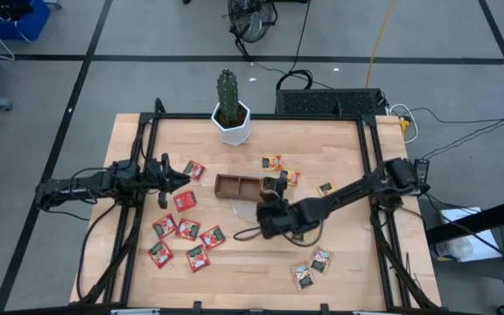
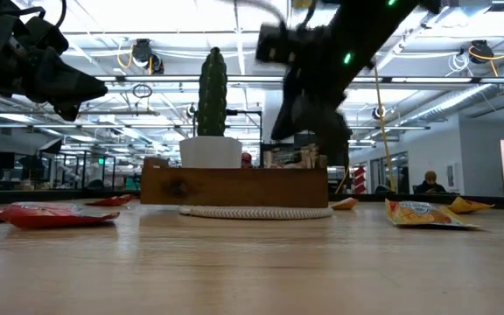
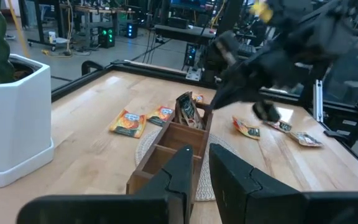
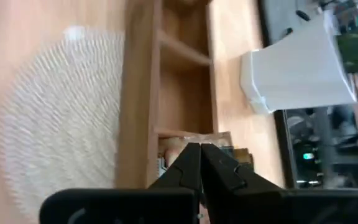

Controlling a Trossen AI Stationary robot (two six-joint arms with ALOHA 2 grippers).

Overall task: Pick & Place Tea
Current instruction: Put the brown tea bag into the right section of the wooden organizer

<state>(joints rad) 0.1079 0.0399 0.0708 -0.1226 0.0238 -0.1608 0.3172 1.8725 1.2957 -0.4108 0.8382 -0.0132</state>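
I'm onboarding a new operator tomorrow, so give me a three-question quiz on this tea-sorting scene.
1. True or false: the right gripper is shut.
2. Which tray compartment holds sachets: A) the one nearest the right arm, B) the middle, C) the far end?
3. Fill in: the red sachets lie on the ____ arm's side of the table.

Key: 1 true; 2 A; 3 left.

Even bright overhead lighting in high view; soft, short shadows under arms on table (image 1: 339,254). Low view backlit by ceiling strip lights (image 2: 234,52), arms reduced to dark silhouettes, near tabletop blurred. Right arm (image 3: 291,50) motion-smeared in left wrist view. Right wrist view soft, woven mat (image 4: 55,118) streaked.
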